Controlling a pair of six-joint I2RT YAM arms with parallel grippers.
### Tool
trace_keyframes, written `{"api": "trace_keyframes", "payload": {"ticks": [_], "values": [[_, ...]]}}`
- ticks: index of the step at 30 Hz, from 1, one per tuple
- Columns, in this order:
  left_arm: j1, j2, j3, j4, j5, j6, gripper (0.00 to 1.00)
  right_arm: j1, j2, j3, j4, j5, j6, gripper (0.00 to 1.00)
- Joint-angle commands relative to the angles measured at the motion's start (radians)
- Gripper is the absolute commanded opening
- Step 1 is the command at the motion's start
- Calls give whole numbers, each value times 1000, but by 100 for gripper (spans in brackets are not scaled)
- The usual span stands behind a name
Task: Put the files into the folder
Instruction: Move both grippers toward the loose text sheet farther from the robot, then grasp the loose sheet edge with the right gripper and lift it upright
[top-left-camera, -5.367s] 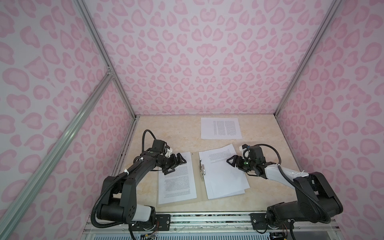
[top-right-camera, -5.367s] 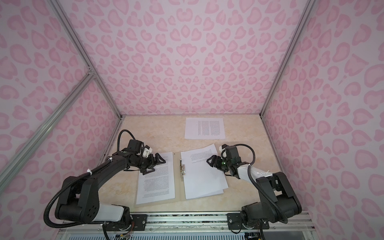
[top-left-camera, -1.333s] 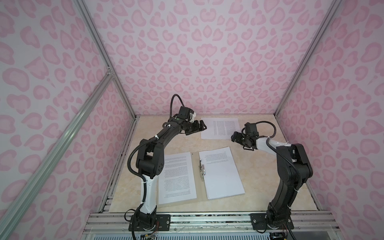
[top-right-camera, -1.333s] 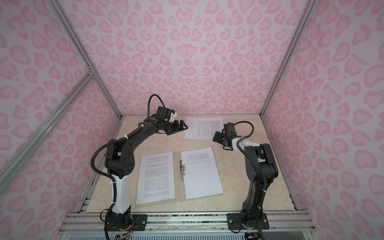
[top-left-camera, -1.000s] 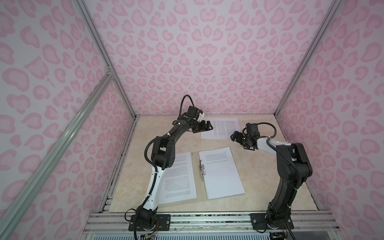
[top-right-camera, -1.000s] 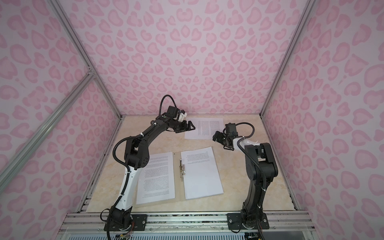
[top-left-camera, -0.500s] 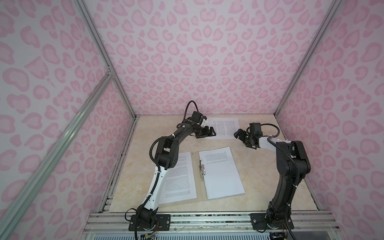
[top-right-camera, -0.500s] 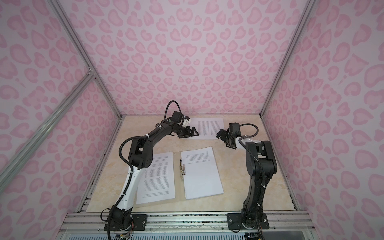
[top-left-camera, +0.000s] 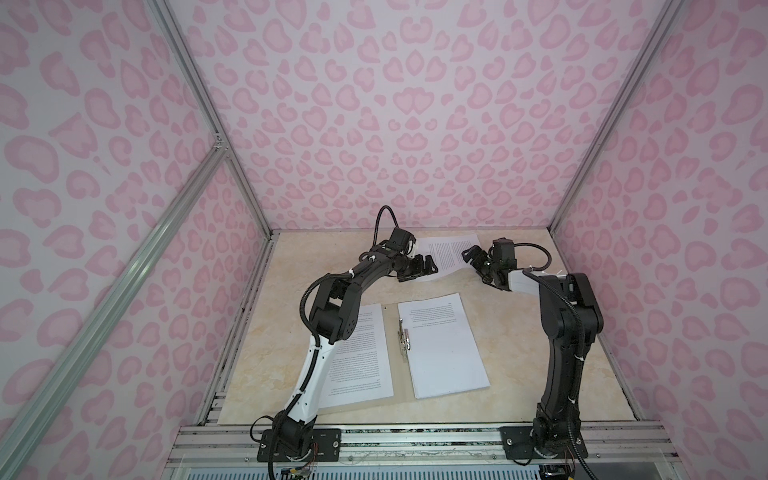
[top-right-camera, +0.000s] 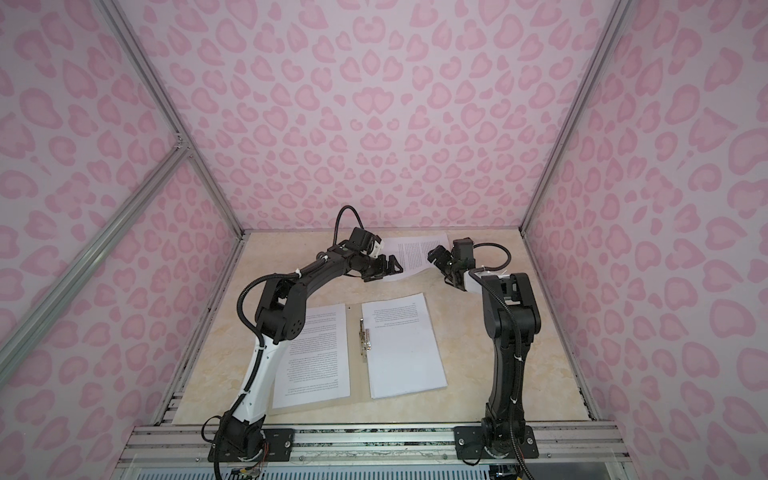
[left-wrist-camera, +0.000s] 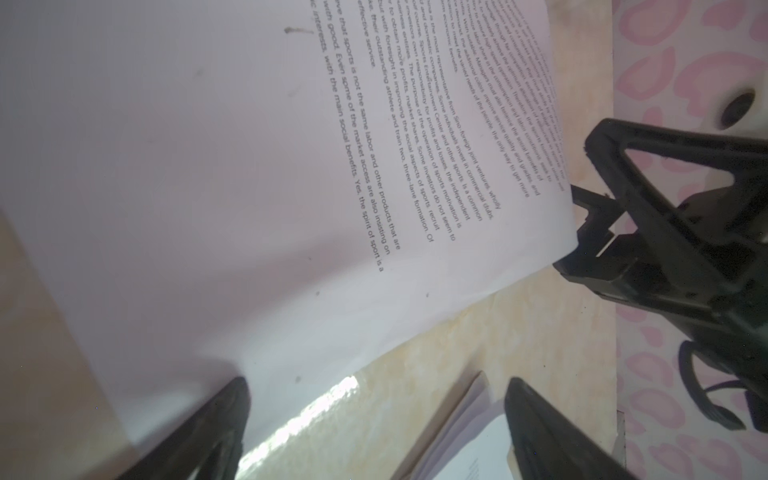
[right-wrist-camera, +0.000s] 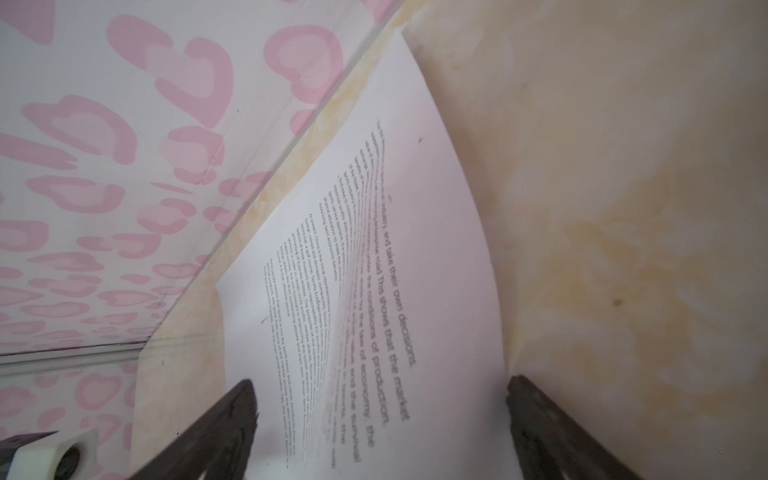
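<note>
While both arms were stretched to the far end of the table (top-left-camera: 324, 266), the left gripper (top-left-camera: 430, 266) was seen at the near left corner of a loose sheet (top-left-camera: 446, 249), and the right gripper (top-left-camera: 473, 259) was seen at that sheet's right edge. Both pairs of jaws were spread wide, and nothing was clamped in either.

In the left wrist view, the corner of the sheet was seen just ahead of the parted fingers (left-wrist-camera: 216, 424). One finger of the right gripper was seen against the opposite edge, touching it or very nearly so. In the right wrist view, the printed sheet was seen bowed, with its end lying between the two fingers (right-wrist-camera: 540, 419).

The loose sheet was found close to the back wall (top-left-camera: 415, 158), well apart from the folder (top-left-camera: 400, 382). The folder was laid open and flat in the middle of the table, with its metal clip (top-left-camera: 405, 340) seen along the spine. A single printed sheet (top-left-camera: 365, 357) was laid on its left half and a neat stack (top-left-camera: 444, 345) on its right half.
</note>
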Motion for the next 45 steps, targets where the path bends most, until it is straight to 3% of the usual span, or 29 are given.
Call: {"api": "trace_keyframes", "payload": {"ticks": [1, 13, 20, 23, 28, 29, 33, 36, 42, 45], "values": [[-6, 4, -38, -109, -35, -107, 97, 13, 23, -37, -69, -70, 111, 95], [-11, 9, -64, -72, -25, -156, 98, 68, 65, -62, 226, -144, 309, 97], [-11, -3, -87, -53, -19, -164, 98, 97, 117, -77, 392, -88, 427, 83], [-11, -9, -91, -47, -13, -166, 98, 105, 121, -86, 414, -52, 450, 66], [-9, -32, -65, -26, 27, -129, 98, 107, 135, -82, 453, -49, 483, 7], [-9, -41, -51, -19, 36, -106, 98, 107, 135, -73, 452, -58, 476, 0], [-1, -106, 39, -3, 49, 30, 98, 107, 111, -45, 437, -91, 419, 0], [17, -172, 105, 1, -13, 126, 98, 104, 83, -28, 415, -119, 374, 0], [69, -305, 126, 18, -111, 226, 98, 93, 9, -20, 351, -171, 288, 0], [83, -407, 33, 24, -101, 240, 98, 89, -44, -20, 303, -208, 225, 0]]}}
